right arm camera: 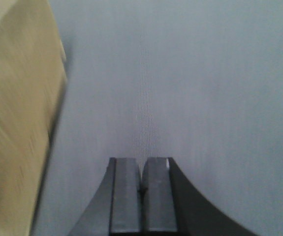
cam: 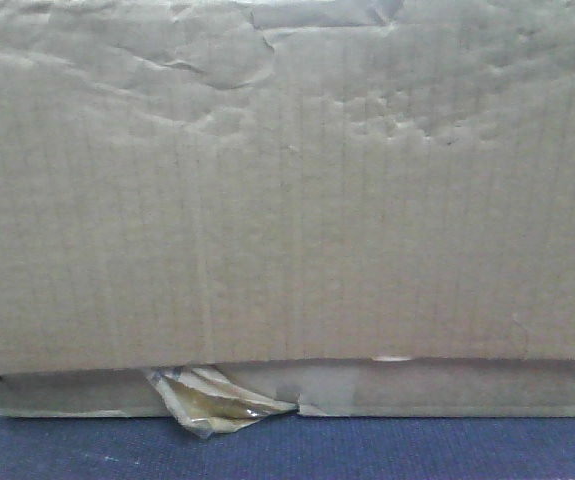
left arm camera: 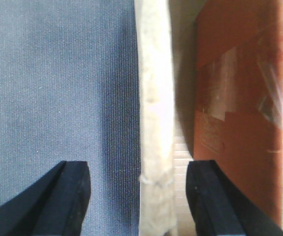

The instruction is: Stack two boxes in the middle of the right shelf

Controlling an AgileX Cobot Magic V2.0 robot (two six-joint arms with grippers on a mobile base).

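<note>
The tall box (cam: 287,200) fills almost the whole front view. Its top and both sides are cut off, so only a wrinkled, dented face shows, and it hides all that lies behind it. Under it a thin strip of the shallow box (cam: 447,390) shows. The tall box rests on it, with its face standing a little forward of the strip. Yellowish tape (cam: 212,400) peels and curls off the lower left of the shallow box.

The left tool (left arm camera: 137,172) is spread wide and holds nothing. A pale, frayed cardboard edge (left arm camera: 156,108) runs away from it between the fingers, nearer the right one; I cannot tell whether it touches either. Past that edge, right of the tool, is a reddish-brown cardboard face (left arm camera: 244,162) with tape patches (left arm camera: 220,93). Which box it belongs to cannot be told.

The right tool (right arm camera: 142,167) is pressed together with nothing between its fingers. To its left, apart from it, a box side (right arm camera: 18,123) is blurred and cut off by the frame, and again I cannot tell which box it is.

The surface (cam: 367,450) is dark blue-grey and felt-like, with a fine weave. It lies under the shallow box, left of the left tool, and ahead and to the right of the right tool. A faint line (right arm camera: 142,88) in it runs straight ahead of the right tool.
</note>
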